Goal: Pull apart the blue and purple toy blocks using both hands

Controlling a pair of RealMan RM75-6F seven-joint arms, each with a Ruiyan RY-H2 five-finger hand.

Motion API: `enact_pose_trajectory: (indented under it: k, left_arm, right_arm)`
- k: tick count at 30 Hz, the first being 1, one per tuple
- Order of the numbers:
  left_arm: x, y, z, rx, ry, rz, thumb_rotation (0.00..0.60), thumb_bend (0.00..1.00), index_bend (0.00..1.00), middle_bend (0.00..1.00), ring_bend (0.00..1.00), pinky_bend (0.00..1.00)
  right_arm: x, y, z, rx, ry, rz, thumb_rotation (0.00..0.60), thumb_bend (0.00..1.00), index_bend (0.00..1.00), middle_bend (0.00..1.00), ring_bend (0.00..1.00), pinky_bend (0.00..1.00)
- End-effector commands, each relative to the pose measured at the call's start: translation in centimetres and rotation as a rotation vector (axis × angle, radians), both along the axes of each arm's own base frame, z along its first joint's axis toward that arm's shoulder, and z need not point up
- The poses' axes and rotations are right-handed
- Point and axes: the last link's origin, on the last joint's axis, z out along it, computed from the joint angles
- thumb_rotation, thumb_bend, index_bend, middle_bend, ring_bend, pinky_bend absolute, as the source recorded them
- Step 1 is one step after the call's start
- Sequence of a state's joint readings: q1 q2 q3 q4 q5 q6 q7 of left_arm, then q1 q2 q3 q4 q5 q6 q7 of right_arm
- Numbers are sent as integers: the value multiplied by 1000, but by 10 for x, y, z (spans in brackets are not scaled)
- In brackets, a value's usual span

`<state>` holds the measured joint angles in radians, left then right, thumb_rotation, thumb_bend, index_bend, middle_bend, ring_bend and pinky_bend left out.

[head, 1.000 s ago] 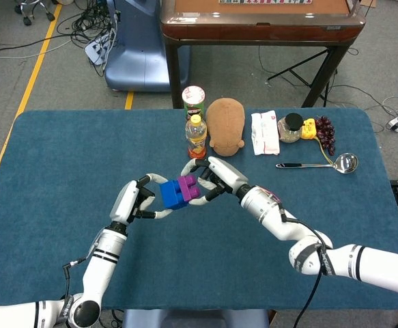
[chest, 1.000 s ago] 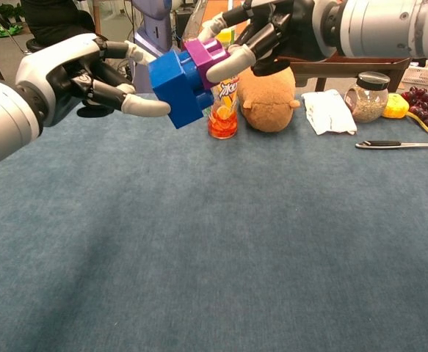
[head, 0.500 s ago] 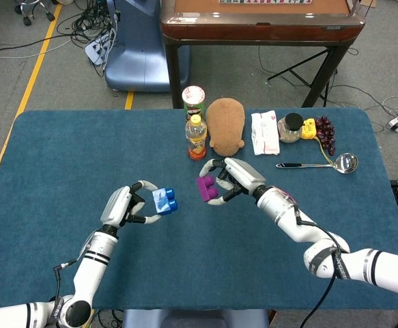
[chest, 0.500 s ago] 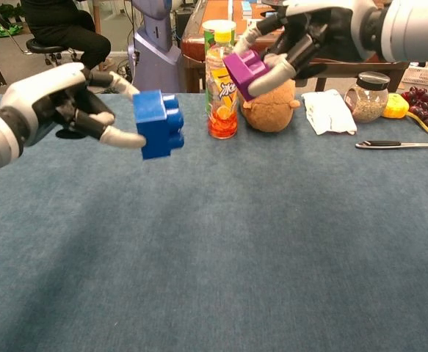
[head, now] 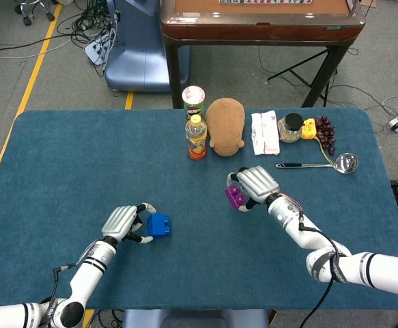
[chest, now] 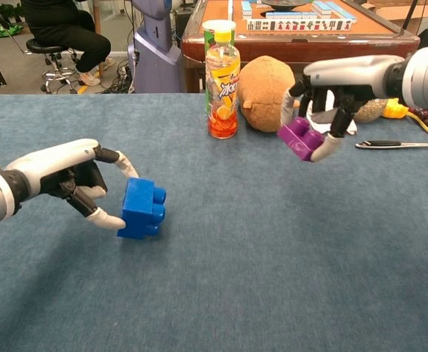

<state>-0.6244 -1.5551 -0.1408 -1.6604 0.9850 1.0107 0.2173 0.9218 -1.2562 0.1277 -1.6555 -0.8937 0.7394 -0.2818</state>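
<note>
1. Counter (head: 62,157): blue cloth top. Its near edge runs just below my forearms; wide bare cloth lies to the left and between my two hands.
2. My left hand (head: 121,222) (chest: 56,172): low over the near-left counter, grasping the blue block (head: 159,225) (chest: 142,209) between thumb and fingers. The block is at or just above the cloth; I cannot tell if it touches.
3. My right hand (head: 254,182) (chest: 338,81): right of centre, raised off the cloth, fingers closed on the purple block (head: 235,197) (chest: 300,138). The blocks are well apart.
4. Far row, beyond my right hand: bottle (head: 196,137) (chest: 222,81), can (head: 194,101) behind it, plush (head: 225,126) (chest: 266,92), white packet (head: 265,132), jar (head: 291,127), grapes (head: 325,133).
5. Spoon (head: 319,164) (chest: 401,144): lies on the cloth, right of my right hand.
</note>
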Motion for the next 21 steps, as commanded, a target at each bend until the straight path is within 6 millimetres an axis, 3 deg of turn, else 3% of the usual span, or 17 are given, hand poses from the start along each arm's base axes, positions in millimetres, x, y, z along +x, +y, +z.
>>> enact_pose_trajectory:
  k: [1, 4, 9, 15, 21]
  left_arm:
    - [-2, 0, 0, -2, 35, 1, 600, 4, 12, 1000, 1000, 1000]
    - [-6, 3, 11, 45, 61, 9, 600, 0, 0, 984, 989, 1000]
    - [-22, 3, 37, 100, 126, 25, 600, 0, 0, 867, 890, 1000]
    - [-57, -1, 84, 197, 193, 75, 600, 0, 0, 732, 730, 977]
    - [-99, -8, 133, 323, 224, 151, 600, 0, 0, 618, 631, 886]
  right_arm:
    - [-3, 1, -1, -13, 52, -13, 600, 0, 0, 935, 878, 947]
    - [-3, 5, 12, -58, 49, -11, 600, 0, 0, 887, 828, 904]
    - [-10, 16, 38, -131, 55, -16, 600, 0, 0, 790, 743, 838]
    - [-35, 41, 80, -213, 61, -47, 600, 0, 93, 586, 550, 686]
    - [-66, 67, 115, -300, 78, -68, 600, 0, 104, 435, 384, 513]
